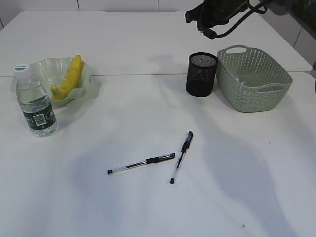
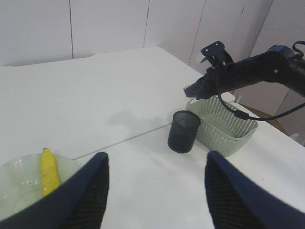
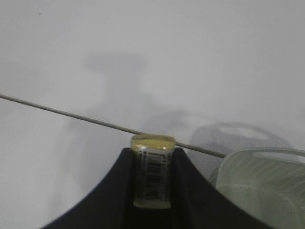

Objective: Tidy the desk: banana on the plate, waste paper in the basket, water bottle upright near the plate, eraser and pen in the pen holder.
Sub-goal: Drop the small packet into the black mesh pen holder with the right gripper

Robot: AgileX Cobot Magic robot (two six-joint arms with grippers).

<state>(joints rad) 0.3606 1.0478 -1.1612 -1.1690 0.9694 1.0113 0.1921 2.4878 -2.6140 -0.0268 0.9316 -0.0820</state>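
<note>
Eraser pinched in right gripper, raised above pen holder near tabletop's far-right edge for dropping in; left gripper wide, empty

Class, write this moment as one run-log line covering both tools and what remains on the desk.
right tool: shut on eraser, above pen holder | left tool: open, empty | pens: on desk

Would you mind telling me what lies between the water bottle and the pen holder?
Exterior view: the plate holding the banana, then bare table.
</note>
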